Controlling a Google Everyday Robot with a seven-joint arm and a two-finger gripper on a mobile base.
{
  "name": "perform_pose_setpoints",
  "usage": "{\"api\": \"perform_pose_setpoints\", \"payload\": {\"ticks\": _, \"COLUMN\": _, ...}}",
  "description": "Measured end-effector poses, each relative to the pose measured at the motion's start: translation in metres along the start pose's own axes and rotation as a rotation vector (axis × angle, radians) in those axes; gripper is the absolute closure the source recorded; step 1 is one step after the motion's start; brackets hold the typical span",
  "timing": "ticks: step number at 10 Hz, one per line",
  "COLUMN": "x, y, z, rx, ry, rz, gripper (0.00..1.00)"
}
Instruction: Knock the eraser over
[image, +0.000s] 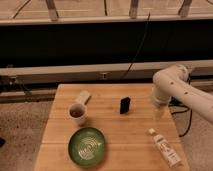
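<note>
One eraser (124, 105) is standing upright near the table's (131, 136) centre. The gripper (158, 111) is hanging at the eraser's 3 o'clock, well apart, over the table's right edge; whether it is released or clenched cannot be told.

Elevated view facing table (125, 137), gripper (158, 112) above it

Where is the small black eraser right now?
In the camera view, the small black eraser stands upright midway across the wooden table, between the white cup and the gripper, which hovers apart from it at the table's right edge.
</note>
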Motion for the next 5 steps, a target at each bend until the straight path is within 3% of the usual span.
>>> {"api": "perform_pose_setpoints", "payload": {"ticks": 5, "x": 0.0002, "y": -0.0076, "z": 0.0106, "rx": -0.010, "ry": -0.005, "rz": -0.018, "gripper": 0.20}}
